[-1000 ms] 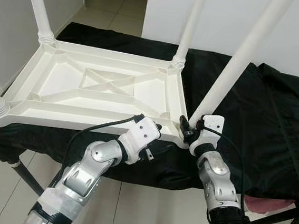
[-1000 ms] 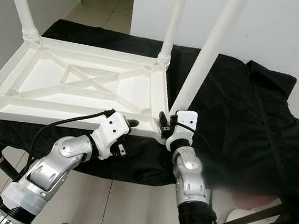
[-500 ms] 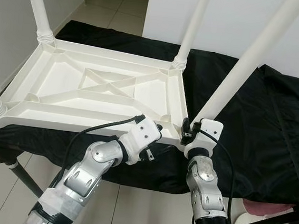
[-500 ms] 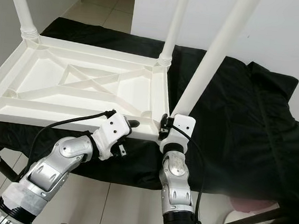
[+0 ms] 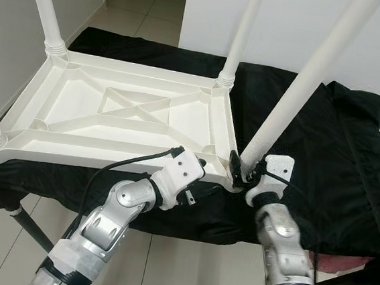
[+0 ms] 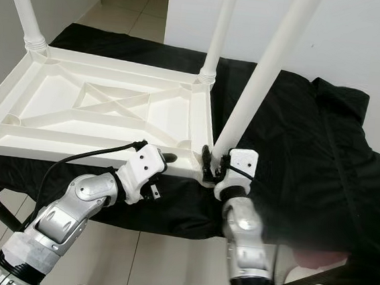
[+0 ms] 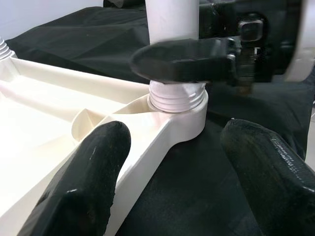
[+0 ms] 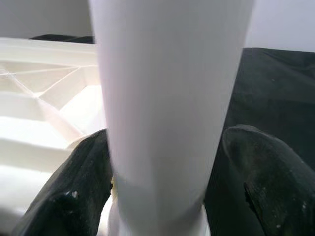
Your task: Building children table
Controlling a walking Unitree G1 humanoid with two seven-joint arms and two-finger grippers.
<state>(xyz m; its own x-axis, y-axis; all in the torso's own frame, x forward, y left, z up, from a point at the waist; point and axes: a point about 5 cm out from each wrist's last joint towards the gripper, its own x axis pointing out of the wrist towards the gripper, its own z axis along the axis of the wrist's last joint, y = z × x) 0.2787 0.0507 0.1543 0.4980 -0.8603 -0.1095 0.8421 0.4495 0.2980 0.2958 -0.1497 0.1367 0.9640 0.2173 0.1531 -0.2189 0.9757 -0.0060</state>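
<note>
We are fitting the fourth leg (image 5: 303, 86) into the near right corner socket (image 7: 178, 101) of the upturned white tabletop (image 5: 122, 112), which is lying on a black cloth (image 5: 325, 135); our right gripper (image 5: 242, 172) is pinching the leg's base, just above that socket; our left gripper (image 7: 172, 162), fingers spread, is straddling the tabletop's near rim beside the socket. We judge the next move calls for twisting the leg home; the left wrist view is revealing exposed threads, which the head views are not resolving.
</note>
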